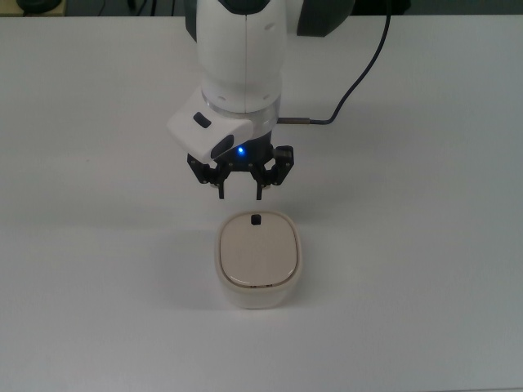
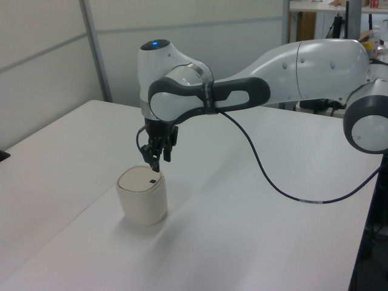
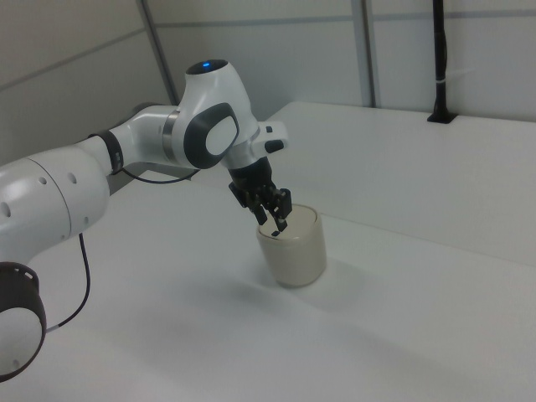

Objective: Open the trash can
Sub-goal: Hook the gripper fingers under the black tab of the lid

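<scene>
We are in the approach step: the lid is shut and nothing has been grasped. The small cream-white plastic trash can (image 1: 258, 260), a rounded rectangle with a flat beige lid (image 1: 257, 251), stands alone on the plain white table (image 1: 425, 245), near the middle in the top view and toward the near left in the left view. A tiny black square knob (image 1: 256, 219) sits at the lid's far edge in the top view, the edge closest to the arm.

Our black two-finger gripper (image 1: 239, 195), on the white Panda arm (image 2: 200, 97), hangs just beyond that far edge, fingertips pointing down, close above the knob but apart from it. The jaws stand parted with nothing between them. In the right view the fingertips overlap the rim of the can, so we cannot tell exactly how much gap is left.

Next, we judge, the gripper must close first, then come down with shut fingers to press the lid at the knob. The knob is small, so alignment has to be exact; a miss would push the light can across the table.

We can read no brand, label or writing anywhere; only a blue light (image 1: 241, 150) glows on the wrist.
</scene>
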You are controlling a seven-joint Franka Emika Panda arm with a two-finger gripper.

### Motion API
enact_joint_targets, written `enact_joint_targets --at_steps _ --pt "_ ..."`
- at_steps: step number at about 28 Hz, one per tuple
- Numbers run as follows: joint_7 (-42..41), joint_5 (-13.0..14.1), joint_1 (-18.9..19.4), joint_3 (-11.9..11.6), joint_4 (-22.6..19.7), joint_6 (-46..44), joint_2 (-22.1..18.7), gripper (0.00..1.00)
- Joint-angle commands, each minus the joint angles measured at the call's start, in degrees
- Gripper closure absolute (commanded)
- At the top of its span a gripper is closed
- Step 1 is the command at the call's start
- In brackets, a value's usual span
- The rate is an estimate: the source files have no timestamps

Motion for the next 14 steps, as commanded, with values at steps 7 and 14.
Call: enact_joint_targets --at_steps 7,14 --pt "1.20 -0.47 1.10 -0.34 -0.57 3.74 1.45 1.00" --pt "1.64 -1.35 1.80 -0.34 -0.49 7.70 3.91 1.00"
